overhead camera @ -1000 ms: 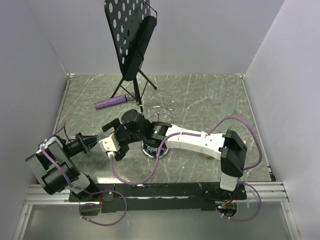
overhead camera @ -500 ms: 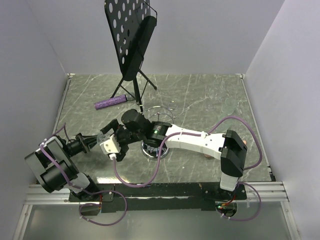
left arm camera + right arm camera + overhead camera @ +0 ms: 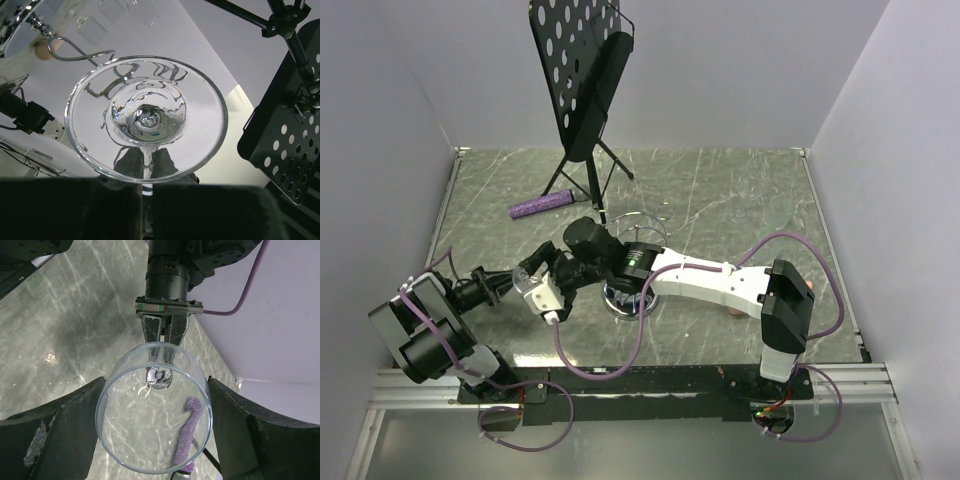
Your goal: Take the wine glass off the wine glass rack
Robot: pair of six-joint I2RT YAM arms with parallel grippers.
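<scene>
right wrist cam has us staring straight into the bowl of the wine glass (image 3: 154,410), which lies on its side in mid-air, not hanging on the rack. behind it the left gripper (image 3: 164,340) is clenched on the stem, fingers pointing back at us. our right gripper (image 3: 156,387) is spread wide with one finger on each side of the bowl. we can't tell whether either finger actually touches glass.

from the top camera the wine glass rack (image 3: 623,300) sits about mid-bench, partly under the right arm. the glass is just beside it, on the side toward the left edge. left wrist cam shows one wire loop (image 3: 82,52) beyond the glass, apart from it as far as we can see.

so we'd call the lift-off basically done and this the carry-away bit. next move, we reckon: hold the bowl firm with the right fingers, then open the left fingers and let go of the stem. thin slippery glass, so slow is the way.

bench (image 3: 700,185) is grey-green marble-look and a bit shiny, with plain white walls (image 3: 740,80) on three sides. black perforated music stand (image 3: 578,70) at the far edge, left of middle, and a purple glittery stick (image 3: 542,206) near its tripod feet.
</scene>
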